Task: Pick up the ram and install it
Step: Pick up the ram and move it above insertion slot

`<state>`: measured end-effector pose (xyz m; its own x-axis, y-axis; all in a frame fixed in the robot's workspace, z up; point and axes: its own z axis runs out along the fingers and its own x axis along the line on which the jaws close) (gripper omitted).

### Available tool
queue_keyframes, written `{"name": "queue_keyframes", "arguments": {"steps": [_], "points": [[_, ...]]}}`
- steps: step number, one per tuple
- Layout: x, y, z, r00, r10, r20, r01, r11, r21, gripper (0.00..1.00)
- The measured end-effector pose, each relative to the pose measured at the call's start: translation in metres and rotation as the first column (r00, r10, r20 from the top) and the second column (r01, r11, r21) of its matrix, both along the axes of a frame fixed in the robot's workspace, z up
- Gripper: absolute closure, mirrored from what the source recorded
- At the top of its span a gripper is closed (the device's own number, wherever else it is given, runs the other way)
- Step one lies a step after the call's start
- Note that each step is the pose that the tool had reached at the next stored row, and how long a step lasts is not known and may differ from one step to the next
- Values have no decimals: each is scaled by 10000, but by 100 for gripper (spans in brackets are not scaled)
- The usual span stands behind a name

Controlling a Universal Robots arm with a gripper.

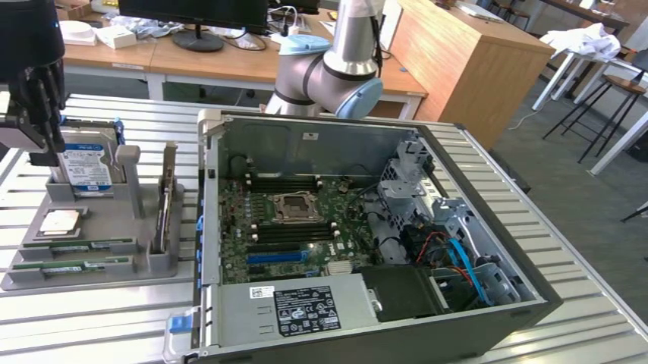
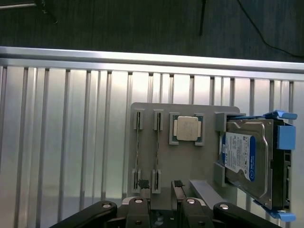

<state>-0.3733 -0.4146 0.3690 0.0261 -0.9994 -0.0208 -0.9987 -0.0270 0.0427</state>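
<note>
Silver slatted table [image 2: 71,142] holds a grey tray [image 2: 190,161]. Two ram sticks [image 2: 156,147] sit in its slots beside the processor chip [image 2: 186,129]. The gripper [image 2: 160,194] hangs above, fingers [image 2: 179,194] wide and empty. Coming down crooked, it could bend a stick

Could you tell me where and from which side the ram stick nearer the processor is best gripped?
Probably mid-length on its top edge, from straight above, pinching its two flat faces. The ram stands on edge in the grey holder, both ends seated in slotted posts, leaving only the middle free. The second ram stick runs parallel alongside, so clearance is tight.
</note>
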Motion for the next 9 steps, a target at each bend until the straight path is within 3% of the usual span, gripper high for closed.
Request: {"name": "queue_keyframes", "arguments": {"steps": [9], "points": [[0,0,-58,10000,0,0,0,10000,0,69]]}}
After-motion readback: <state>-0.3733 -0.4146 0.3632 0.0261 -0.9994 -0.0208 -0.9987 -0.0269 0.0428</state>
